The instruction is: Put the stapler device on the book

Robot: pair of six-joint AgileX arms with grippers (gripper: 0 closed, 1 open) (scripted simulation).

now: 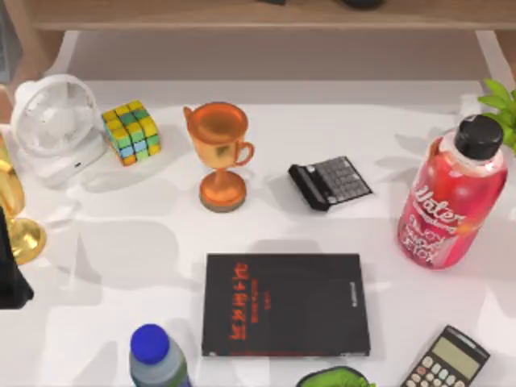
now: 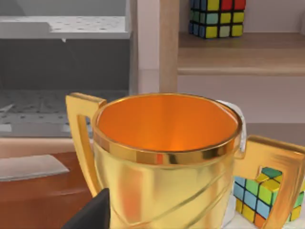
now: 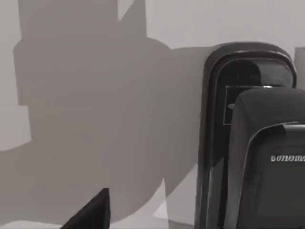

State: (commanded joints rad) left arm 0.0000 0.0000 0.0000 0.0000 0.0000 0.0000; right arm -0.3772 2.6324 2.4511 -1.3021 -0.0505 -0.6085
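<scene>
The book (image 1: 286, 305) lies flat near the table's front centre, black with red lettering, and nothing rests on it. A glossy black elongated device with a rounded end and pale lettering, seemingly the stapler (image 3: 252, 143), lies on the white table close in the right wrist view. A dark fingertip (image 3: 90, 212) of my right gripper sits beside it, apart from it. My left arm (image 1: 11, 278) stays at the table's left edge. Its fingertip (image 2: 93, 214) is right next to a gold trophy cup (image 2: 164, 162).
A white fan (image 1: 52, 125), a colour cube (image 1: 131, 131) and a copper trophy (image 1: 219, 153) line the back. A small black keypad device (image 1: 329, 183) lies mid-table. A red bottle (image 1: 453, 197) stands right, a calculator (image 1: 446, 363) front right, and a blue-capped bottle (image 1: 155, 359) front left.
</scene>
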